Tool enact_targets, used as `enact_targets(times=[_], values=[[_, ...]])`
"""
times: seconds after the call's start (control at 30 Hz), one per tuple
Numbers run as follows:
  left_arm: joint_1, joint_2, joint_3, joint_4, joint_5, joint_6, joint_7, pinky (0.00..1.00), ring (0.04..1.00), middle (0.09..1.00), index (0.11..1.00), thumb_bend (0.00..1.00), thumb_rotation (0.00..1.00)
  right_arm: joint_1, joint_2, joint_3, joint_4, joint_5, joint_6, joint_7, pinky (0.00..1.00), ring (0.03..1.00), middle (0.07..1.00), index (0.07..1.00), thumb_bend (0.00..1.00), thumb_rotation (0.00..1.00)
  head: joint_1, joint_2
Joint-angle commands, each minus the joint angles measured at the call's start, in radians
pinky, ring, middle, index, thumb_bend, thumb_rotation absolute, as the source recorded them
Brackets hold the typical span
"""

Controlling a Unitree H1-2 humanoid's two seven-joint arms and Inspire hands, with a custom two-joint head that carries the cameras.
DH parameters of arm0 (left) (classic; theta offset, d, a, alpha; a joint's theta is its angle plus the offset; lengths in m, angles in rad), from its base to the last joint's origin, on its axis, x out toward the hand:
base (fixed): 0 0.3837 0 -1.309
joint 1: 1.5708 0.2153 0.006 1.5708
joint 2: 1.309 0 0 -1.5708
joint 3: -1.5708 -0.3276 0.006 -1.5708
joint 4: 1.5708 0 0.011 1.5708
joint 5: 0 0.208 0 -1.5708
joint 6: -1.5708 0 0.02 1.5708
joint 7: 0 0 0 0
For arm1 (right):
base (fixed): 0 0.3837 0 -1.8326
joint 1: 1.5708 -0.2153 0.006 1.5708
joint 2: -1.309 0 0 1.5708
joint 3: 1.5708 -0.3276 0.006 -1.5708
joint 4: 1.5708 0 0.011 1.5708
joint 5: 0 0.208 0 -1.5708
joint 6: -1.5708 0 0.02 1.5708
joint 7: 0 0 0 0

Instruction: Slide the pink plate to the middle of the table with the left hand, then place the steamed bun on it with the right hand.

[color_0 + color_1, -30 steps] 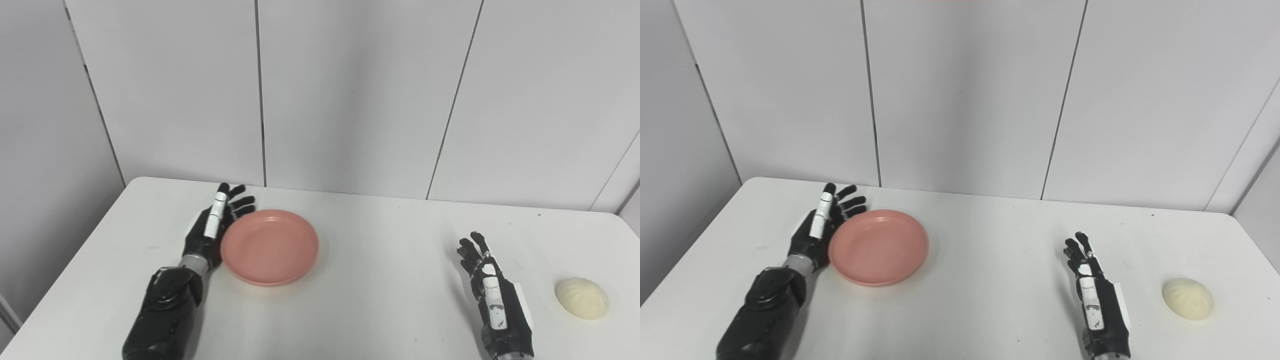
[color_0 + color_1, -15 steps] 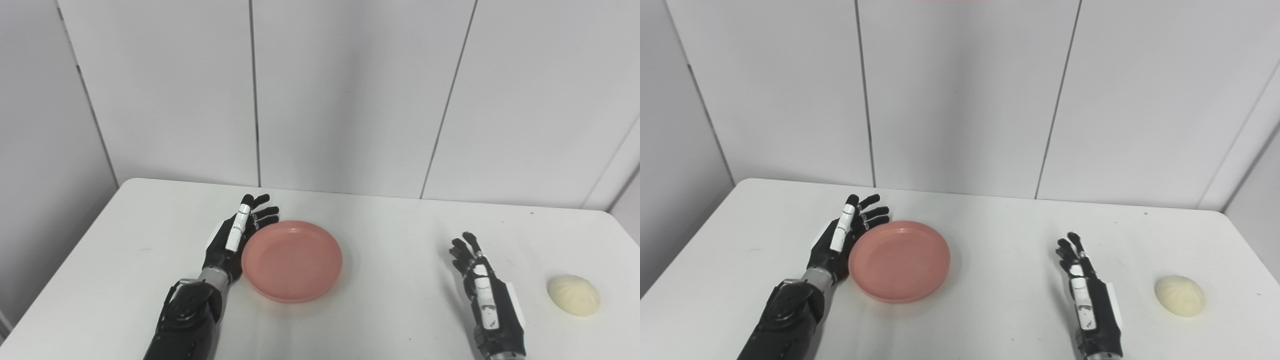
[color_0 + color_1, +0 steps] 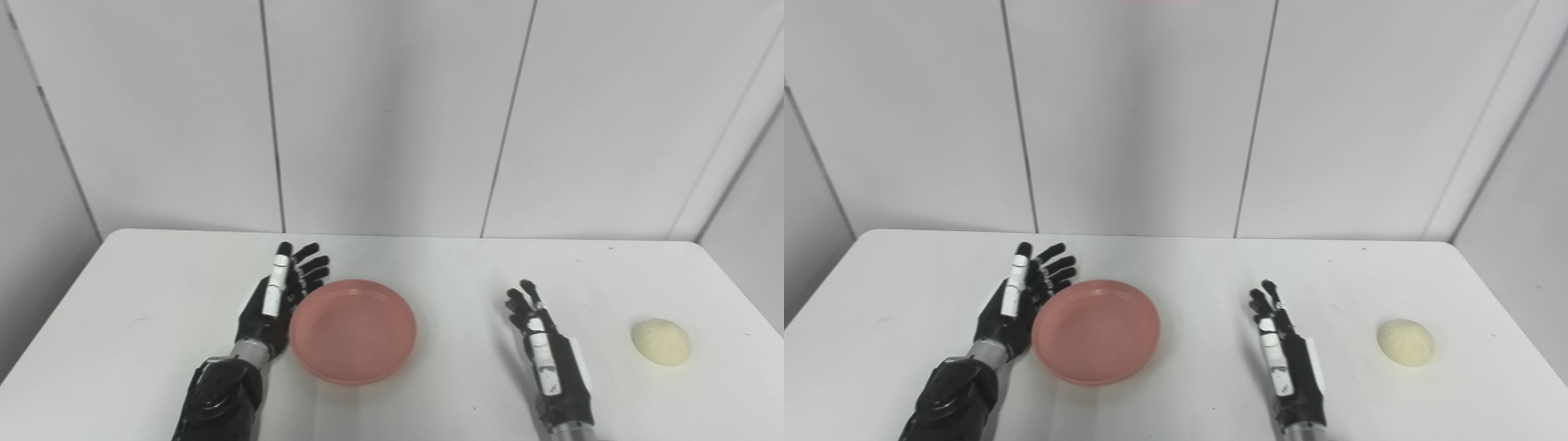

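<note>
Left eye view shows the left hand [image 3: 274, 302] standing on edge, fingers spread and holding nothing, its palm against the left rim of the pink plate [image 3: 353, 331]. That plate lies flat, holding nothing. Right of it the right hand [image 3: 547, 350] stands edgewise, fingers apart. Farthest right, the steamed bun [image 3: 661, 342] sits dome-up on the table [image 3: 135, 306].

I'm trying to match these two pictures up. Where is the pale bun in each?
Left eye view: the steamed bun lies on the table far right.
Right eye view: the bun sits slightly nearer the centre.
Shared landmark: the pink plate, left of middle.
</note>
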Motion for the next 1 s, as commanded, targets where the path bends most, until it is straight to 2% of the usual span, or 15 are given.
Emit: enact_targets(times=[0.0,0.4,0.97], values=[[-0.030,-0.011,-0.003,-0.044,-0.014,0.010,-0.003,0.88,0.832,0.793,0.793,0.73,0.96,0.026,0.029,0.015,0.021,-0.009,0.013,-0.013,0.93,0.900,0.887,0.936,0.81,0.96,-0.011,0.003],[-0.013,-0.044,-0.027,-0.061,-0.024,0.037,-0.029,0.89,0.835,0.795,0.797,0.70,0.93,0.023,0.047,0.030,0.012,-0.037,0.017,-0.033,0.93,0.899,0.888,0.930,0.78,0.97,-0.057,0.014],[-0.019,-0.042,-0.045,0.002,-0.003,-0.001,-0.047,0.88,0.835,0.801,0.808,0.69,0.92,0.023,0.043,0.035,0.018,-0.052,0.012,-0.040,0.92,0.895,0.891,0.939,0.74,0.99,-0.067,0.015]])
